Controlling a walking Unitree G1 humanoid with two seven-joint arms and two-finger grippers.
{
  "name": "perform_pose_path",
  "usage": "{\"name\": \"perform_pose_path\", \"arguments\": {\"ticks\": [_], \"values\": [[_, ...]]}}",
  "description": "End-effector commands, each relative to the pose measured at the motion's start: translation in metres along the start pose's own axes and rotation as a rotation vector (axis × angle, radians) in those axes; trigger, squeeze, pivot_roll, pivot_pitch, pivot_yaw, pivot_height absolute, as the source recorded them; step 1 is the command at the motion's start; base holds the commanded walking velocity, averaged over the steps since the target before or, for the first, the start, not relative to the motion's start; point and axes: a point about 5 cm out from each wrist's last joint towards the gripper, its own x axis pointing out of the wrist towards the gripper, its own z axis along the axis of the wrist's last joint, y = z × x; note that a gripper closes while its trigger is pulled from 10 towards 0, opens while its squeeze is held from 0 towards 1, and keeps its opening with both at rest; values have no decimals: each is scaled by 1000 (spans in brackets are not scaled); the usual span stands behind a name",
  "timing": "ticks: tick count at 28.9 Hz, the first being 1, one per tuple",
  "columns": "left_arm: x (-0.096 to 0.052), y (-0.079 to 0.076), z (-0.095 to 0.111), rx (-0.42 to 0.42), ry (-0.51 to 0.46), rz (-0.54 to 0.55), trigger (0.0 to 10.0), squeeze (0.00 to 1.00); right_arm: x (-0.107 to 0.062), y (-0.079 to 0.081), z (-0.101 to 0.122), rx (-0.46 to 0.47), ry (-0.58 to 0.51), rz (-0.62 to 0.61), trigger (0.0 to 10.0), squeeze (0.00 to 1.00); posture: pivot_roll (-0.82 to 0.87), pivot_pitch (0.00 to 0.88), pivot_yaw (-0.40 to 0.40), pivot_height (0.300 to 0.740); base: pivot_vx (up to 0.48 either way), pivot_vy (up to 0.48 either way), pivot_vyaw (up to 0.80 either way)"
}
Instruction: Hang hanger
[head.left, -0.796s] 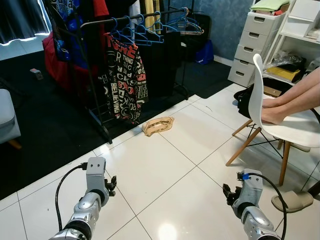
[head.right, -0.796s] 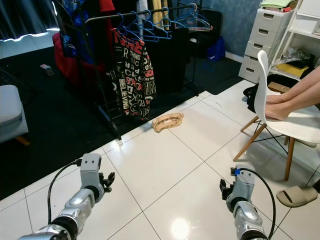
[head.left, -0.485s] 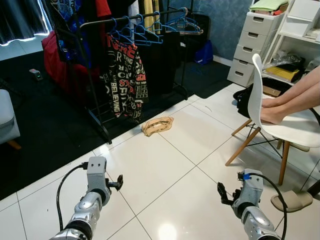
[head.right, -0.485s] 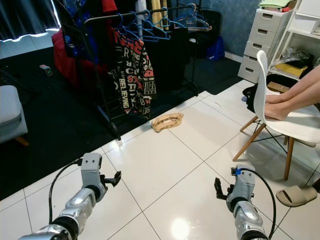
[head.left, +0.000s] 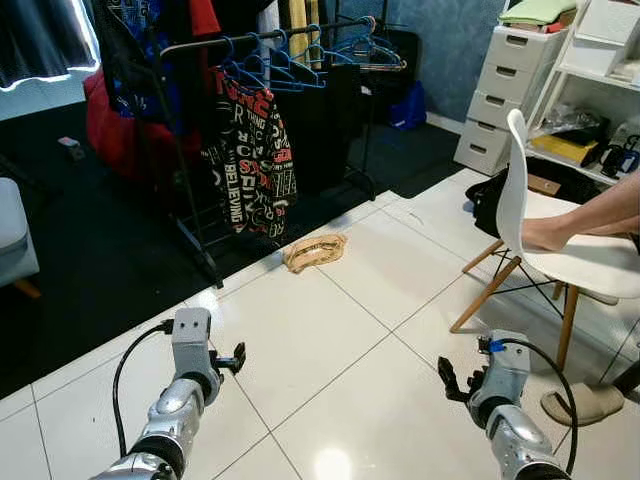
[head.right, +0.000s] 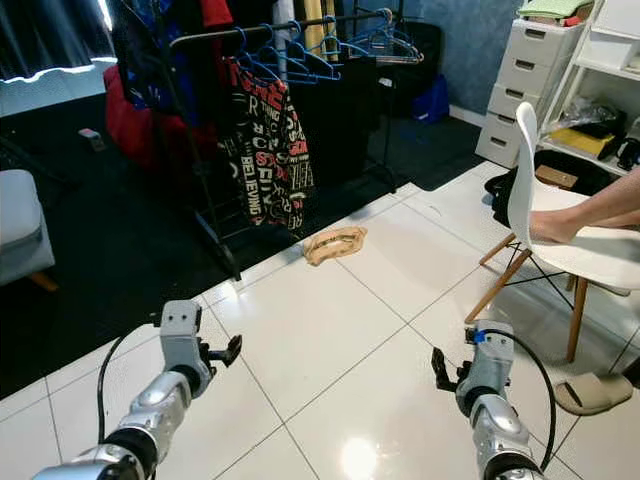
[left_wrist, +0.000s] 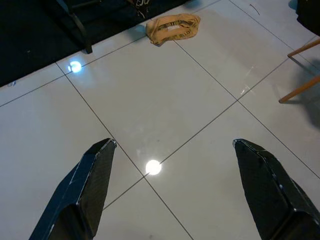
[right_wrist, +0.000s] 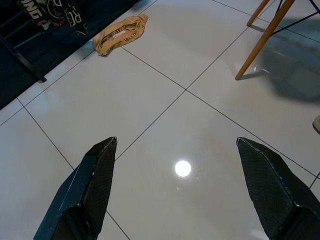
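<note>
Several blue hangers (head.left: 275, 68) sit on the black clothes rack (head.left: 190, 150) ahead of me, next to a printed shirt (head.left: 250, 160) hanging there. No hanger is in my grippers. The left gripper (left_wrist: 170, 192) and the right gripper (right_wrist: 177, 192) are both spread wide and empty, high over the white tile floor (head.left: 330, 330). A tan cloth (head.left: 314, 250) lies on the floor just before the rack. I think I could step on it and slip while approaching. A person's legs (head.left: 590, 215) rest on the white chair (head.left: 560, 250) to my right, so turning could hit them. The white drawer unit (head.left: 505, 90) carries folded cloth on top.
</note>
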Motion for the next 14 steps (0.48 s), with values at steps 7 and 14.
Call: {"name": "perform_pose_path", "arguments": {"ticks": [7, 14], "values": [[-2, 12, 0, 43, 8, 28, 10000, 0, 4, 2, 9, 15, -36, -20, 10000, 0, 12, 0, 6, 740, 0, 0, 0], [-6, 15, -4, 68, 7, 54, 10000, 0, 2, -2, 8, 12, -32, -30, 10000, 0, 13, 0, 2, 740, 0, 0, 0]]}}
